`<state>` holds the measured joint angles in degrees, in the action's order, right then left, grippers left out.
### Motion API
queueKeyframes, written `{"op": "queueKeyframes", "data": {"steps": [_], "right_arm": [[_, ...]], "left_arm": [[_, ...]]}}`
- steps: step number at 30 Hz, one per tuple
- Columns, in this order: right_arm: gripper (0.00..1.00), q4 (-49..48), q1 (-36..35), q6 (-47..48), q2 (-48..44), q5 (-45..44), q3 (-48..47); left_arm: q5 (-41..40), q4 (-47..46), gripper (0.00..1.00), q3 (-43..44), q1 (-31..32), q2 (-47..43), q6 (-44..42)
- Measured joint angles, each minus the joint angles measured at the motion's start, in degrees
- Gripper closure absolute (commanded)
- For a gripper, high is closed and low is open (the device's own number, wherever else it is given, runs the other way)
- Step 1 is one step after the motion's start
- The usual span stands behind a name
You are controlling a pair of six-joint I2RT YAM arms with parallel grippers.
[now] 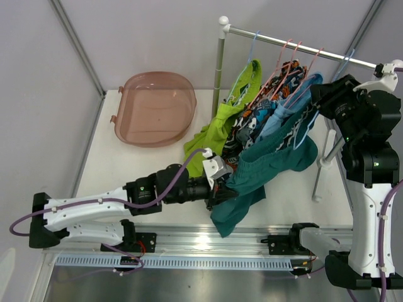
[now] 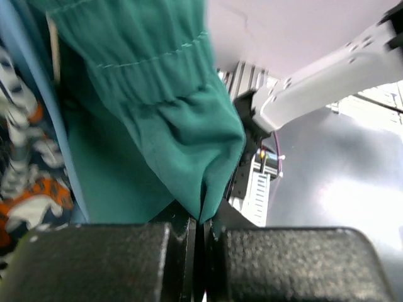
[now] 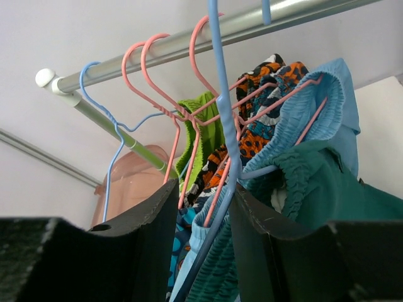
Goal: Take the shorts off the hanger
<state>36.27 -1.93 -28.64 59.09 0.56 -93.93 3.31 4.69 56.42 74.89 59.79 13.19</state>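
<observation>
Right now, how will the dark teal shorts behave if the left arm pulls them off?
Likely floppy: the dark teal shorts sag and fold at the left fingers. Probably light: they seem to hang on a thin blue wire hanger. The gathered waistband may catch on it.

Your left arm (image 1: 82,211) lies low across the lower left of the top view, stretched toward the middle with its wrist level. Your left gripper (image 1: 221,190) sits near frame centre, jaws pressed together, with a fold of the dark teal shorts (image 2: 182,138) pinched in the seam between them. Your right arm (image 1: 365,226) stands upright at the right edge, its forearm bent back toward the upper middle. Your right gripper (image 1: 317,94) is raised there, jaws parted, and the blue hanger (image 3: 221,100) runs up between its two fingers (image 3: 145,245).
</observation>
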Motion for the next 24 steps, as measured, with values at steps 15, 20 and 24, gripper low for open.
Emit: {"op": "queueKeyframes", "data": {"steps": [15,20,24], "right_arm": [[1.0,12.57,0.42,-8.5,-7.32,14.45,-3.8],[1.0,14.84,0.42,-4.04,-5.79,14.01,-10.73],[1.0,12.98,0.42,-1.68,-5.07,12.94,-7.76]], "left_arm": [[-14.45,6.73,1.0,40.74,0.37,39.28,1.79],[-14.56,7.54,1.0,40.0,0.96,40.28,2.43],[-17.35,9.99,1.0,28.13,4.37,31.91,2.86]]}}
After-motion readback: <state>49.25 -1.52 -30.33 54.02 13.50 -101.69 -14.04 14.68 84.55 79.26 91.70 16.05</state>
